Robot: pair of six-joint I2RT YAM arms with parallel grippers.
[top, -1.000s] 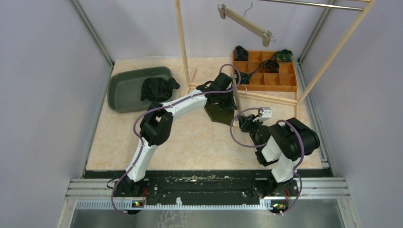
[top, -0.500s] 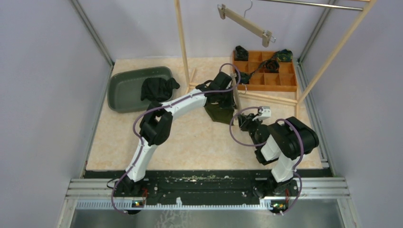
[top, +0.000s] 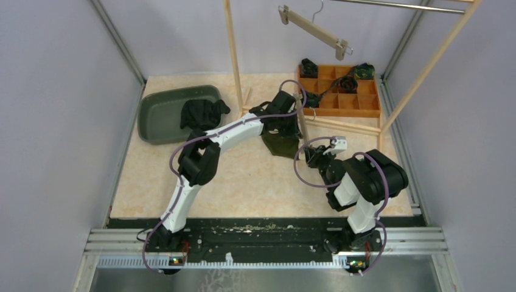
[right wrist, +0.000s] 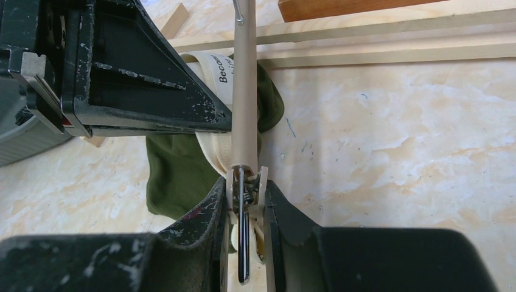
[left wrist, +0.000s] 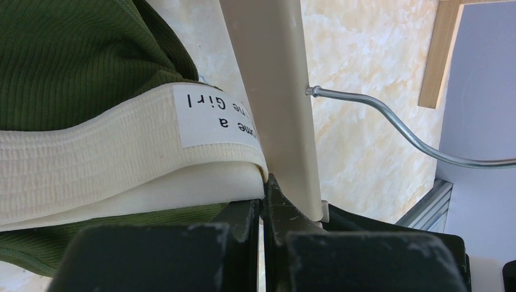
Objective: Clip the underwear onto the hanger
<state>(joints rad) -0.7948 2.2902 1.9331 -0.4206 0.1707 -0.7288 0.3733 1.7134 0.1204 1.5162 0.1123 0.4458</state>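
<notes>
**Both grippers are on the hanger bar**

We've got the left gripper with its fingers pressed together, nipping the corner of the cream waistband of the green underwear, tight against the pale hanger bar. The right gripper is clamped on the clip at the bar's near end, jaws squeezing its two sides.

The underwear lies on the table between the two arms, partly tucked under the bar.

The waistband label shows "Girl" and "a" upside down from the left wrist, and the right wrist catches "Becom". The bar hides the rest.

Around it we see:
- the rack's wooden base rails just behind
- a grey-green tray holding a black garment, off to the left
- a wooden divider box at the back right
- a second hanger up on the rail
</notes>
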